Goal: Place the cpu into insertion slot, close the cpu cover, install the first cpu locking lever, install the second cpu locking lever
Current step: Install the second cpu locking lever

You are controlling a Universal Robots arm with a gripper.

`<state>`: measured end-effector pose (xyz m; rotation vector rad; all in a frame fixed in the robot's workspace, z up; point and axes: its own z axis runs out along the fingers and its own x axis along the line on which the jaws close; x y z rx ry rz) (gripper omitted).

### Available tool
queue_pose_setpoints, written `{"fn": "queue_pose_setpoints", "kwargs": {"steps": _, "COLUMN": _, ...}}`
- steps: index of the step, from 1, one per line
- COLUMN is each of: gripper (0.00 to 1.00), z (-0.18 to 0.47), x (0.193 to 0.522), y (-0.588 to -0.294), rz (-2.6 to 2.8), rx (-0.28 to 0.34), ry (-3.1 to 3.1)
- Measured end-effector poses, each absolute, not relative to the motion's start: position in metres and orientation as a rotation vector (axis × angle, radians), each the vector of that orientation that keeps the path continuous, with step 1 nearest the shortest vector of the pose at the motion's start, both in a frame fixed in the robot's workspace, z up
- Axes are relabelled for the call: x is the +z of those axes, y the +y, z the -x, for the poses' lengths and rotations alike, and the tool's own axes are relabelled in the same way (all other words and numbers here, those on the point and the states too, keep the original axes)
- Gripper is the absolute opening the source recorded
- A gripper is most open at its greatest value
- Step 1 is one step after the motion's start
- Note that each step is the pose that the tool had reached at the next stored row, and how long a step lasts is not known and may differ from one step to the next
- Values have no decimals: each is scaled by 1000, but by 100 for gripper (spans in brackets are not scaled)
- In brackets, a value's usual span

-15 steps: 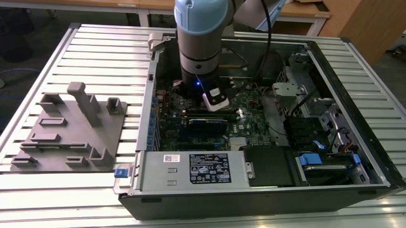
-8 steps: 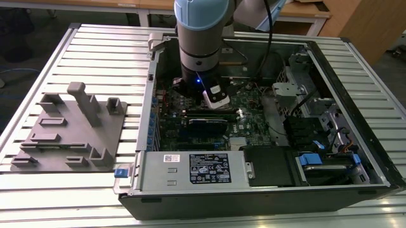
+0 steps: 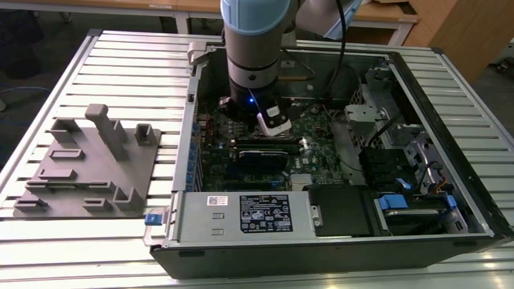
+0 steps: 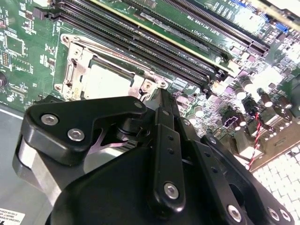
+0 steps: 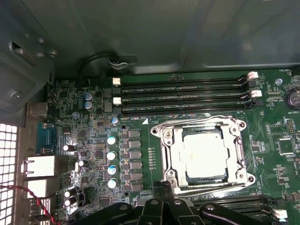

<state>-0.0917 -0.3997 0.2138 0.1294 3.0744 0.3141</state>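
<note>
Black linkage of the gripper [image 5: 157, 188] loomed closest in both wrist views, drawn in narrow with nothing that I could see held, its tip just beside one edge of the insertion slot [image 5: 183, 140]. From the exterior view the arm [image 3: 253, 42] reached straight down into the open computer case [image 3: 337, 241], which lay on its side with the green circuit board [image 5: 93, 140] facing up.

Most of the job looked done to me. On the board, beside the long black memory slots [image 5: 183, 96], the cpu cover [image 5: 171, 150] lay flat over the socket, and the cpu [image 5: 204, 152] sat inside it, its dull silver top showing through the cut-out. Thin wire levers ran along the frame's edges, but whether either was hooked down I could not tell; I judged the locking was what remained.

Beneath the case was a slatted metal table [image 3: 120, 66], and a grey moulded fixture [image 3: 80, 174] stood on it well apart, toward the exterior view's left. Wooden desks [image 3: 386, 18] lined the room behind
</note>
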Motion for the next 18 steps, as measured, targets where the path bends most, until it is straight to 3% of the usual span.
{"fn": "queue_pose_setpoints", "kwargs": {"steps": 9, "gripper": 10, "z": 85, "x": 214, "y": -398, "rz": -130, "rx": 311, "ry": 3074}}
{"fn": "queue_pose_setpoints", "kwargs": {"steps": 18, "gripper": 10, "z": 78, "x": 214, "y": -388, "rz": -130, "rx": 248, "ry": 3078}}
